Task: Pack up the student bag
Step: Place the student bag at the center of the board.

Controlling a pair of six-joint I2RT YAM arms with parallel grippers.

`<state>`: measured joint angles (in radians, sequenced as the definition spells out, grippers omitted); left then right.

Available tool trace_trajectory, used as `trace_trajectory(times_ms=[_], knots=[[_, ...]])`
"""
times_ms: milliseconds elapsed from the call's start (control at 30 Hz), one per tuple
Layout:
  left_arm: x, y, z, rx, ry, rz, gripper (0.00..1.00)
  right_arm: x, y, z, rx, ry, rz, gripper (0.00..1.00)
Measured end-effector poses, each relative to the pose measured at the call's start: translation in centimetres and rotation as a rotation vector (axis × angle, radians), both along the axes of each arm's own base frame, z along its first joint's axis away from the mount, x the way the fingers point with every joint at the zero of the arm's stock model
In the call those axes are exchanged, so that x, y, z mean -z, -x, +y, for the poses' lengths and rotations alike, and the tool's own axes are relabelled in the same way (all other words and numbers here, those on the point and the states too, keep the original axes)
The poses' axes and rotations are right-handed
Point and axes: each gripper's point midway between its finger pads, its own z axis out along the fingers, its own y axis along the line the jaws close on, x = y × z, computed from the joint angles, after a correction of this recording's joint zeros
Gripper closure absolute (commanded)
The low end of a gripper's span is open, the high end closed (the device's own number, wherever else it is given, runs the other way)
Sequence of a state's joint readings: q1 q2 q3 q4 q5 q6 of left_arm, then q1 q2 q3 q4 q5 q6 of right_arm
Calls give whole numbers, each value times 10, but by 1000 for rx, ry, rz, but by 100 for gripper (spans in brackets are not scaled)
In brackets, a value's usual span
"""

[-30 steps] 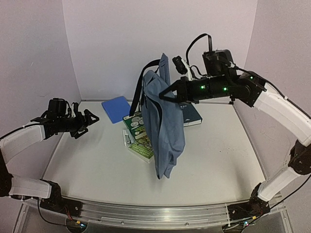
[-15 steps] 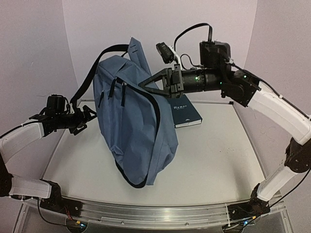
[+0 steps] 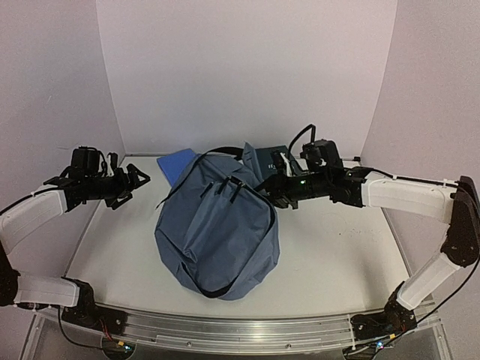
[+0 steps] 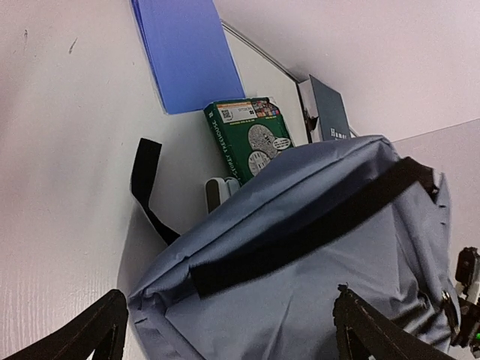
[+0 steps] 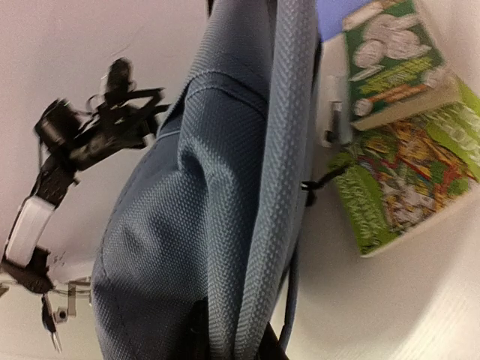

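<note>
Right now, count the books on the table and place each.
4. Blue notebook at the far left; dark green book beside it, at the edge of the student bag; bright green book partly beneath that one; dark book behind the bag. More may be hidden.

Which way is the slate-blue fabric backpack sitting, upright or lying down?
Upright. In the top view the slate-blue fabric backpack is held upright by the right gripper, its zippered front facing the camera.
</note>
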<state>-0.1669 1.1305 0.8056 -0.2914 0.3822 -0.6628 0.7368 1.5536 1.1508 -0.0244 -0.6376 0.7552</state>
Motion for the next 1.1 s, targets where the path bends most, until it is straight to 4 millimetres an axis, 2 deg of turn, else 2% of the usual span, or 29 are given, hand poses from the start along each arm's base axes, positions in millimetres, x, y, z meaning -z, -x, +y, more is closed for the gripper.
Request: trace_trajectory(times_ms=[33, 100, 167, 233, 333, 433, 567, 667, 767, 867, 1033, 1100], knots=[[0, 0, 0, 5, -4, -3, 5, 12, -7, -9, 36, 32, 7, 69], [-1, 1, -1, 18, -9, -10, 5, 34, -19, -27, 100, 100, 17, 52], [0, 2, -3, 35, -12, -15, 5, 48, -32, -43, 160, 177, -6, 37], [-1, 3, -6, 55, -7, -17, 7, 56, -44, -56, 212, 252, -40, 27], [1, 7, -10, 88, 4, -17, 10, 60, -57, -70, 275, 356, -96, 22], [10, 13, -14, 115, 9, 0, 14, 53, -73, -89, 358, 468, -167, 20], [22, 22, -21, 152, -10, 13, 15, 42, -85, -114, 448, 597, -245, 22], [24, 31, -41, 218, -52, -4, 18, 41, -80, -123, 433, 651, -268, 27], [27, 46, -70, 314, -101, -27, 21, 41, -71, -117, 378, 670, -292, 31], [31, 56, -95, 389, -149, -39, 24, 49, -54, -95, 293, 684, -312, 34], [42, 59, -142, 482, -257, -70, 27, 87, -21, -49, 161, 709, -261, 38], [50, 61, -166, 526, -310, -86, 28, 103, -13, -42, 147, 723, -217, 40]])
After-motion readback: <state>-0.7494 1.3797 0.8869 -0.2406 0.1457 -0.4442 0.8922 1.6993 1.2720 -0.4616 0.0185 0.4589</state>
